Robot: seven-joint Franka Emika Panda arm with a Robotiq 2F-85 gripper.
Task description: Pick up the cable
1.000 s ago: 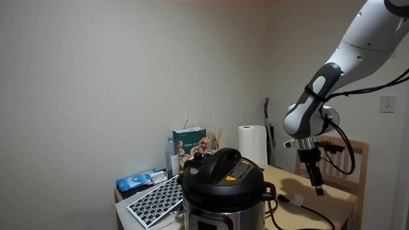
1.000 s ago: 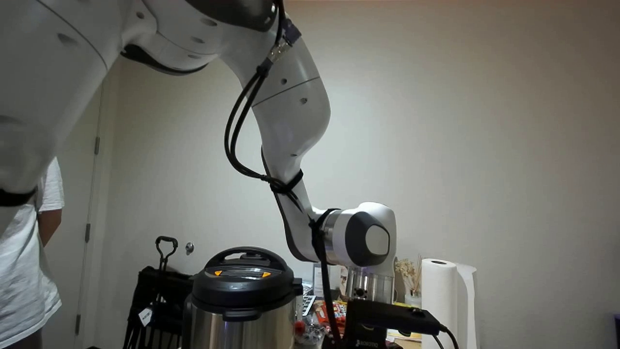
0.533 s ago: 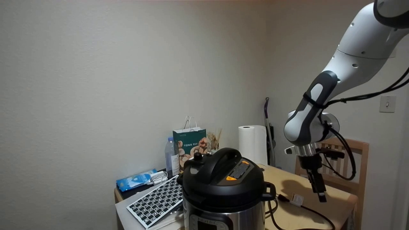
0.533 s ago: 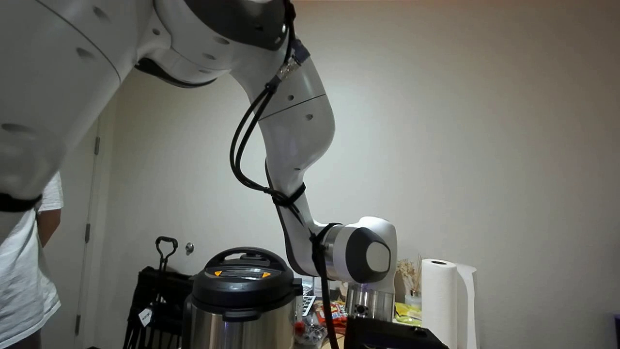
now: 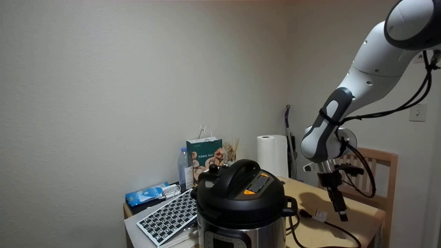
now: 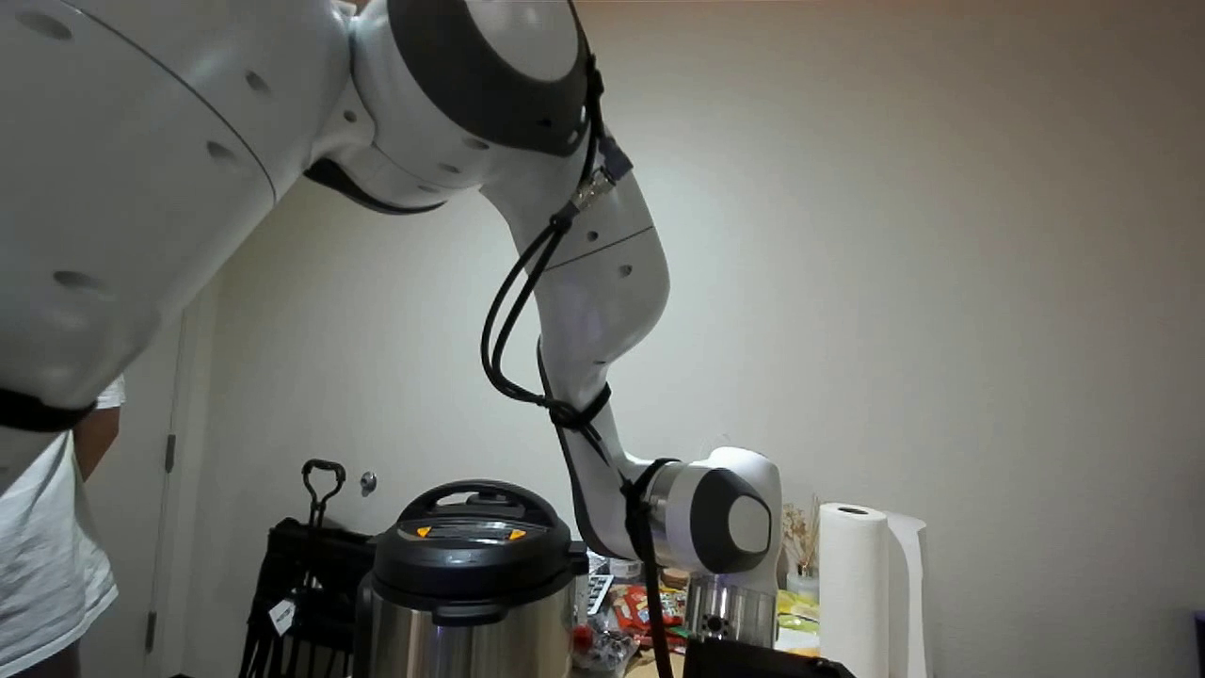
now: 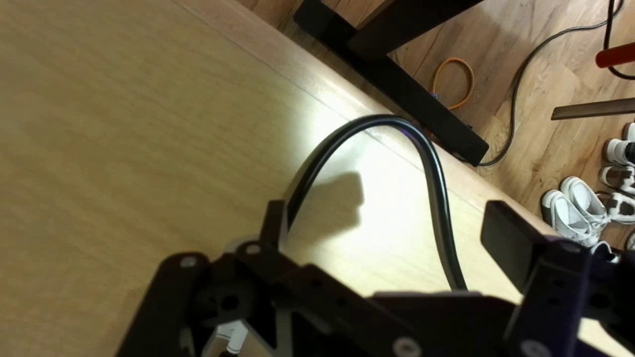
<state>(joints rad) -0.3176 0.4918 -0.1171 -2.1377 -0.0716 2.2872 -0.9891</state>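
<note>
Jaws wide apart above the cable (image 7: 436, 188) — a spread only the wrist view shows.

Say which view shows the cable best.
The wrist view: the cable arches large and close, though the claw hides part. In an exterior view it's smaller, but its plug shows; elsewhere it isn't visible.

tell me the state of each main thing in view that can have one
Gripper: open, nothing held
Cable: bent, ungripped
Pressure cooker: lid on, locking cannot be told
Paper towel roll: upright, sheet hanging loose
Bottle: upright, cap on
Paper bag: standing upright
Light switch: too small to tell
</note>
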